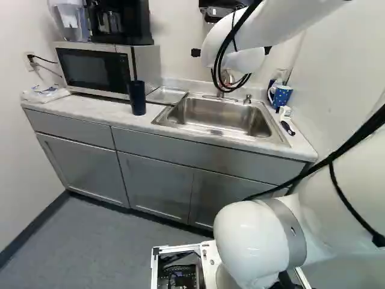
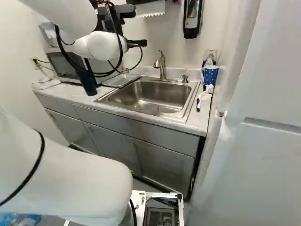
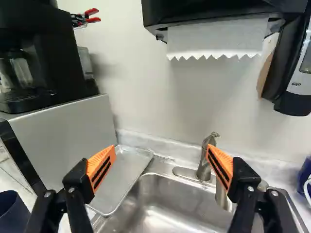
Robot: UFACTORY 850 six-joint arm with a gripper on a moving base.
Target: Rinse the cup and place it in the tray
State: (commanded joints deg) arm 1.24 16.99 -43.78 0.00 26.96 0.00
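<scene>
Your claw (image 3: 161, 154) is spread wide and empty above the sink (image 1: 219, 117), so you look to be at the fetching step, with rinsing and placing yet to do. The dark blue cup (image 1: 137, 98) stands upright on the counter (image 1: 84, 107), left of the sink and just near of the metal tray (image 3: 124, 170). Next you'd want to swing left, lower around the cup and close squarely, before carrying it under the faucet (image 2: 161, 66).
</scene>
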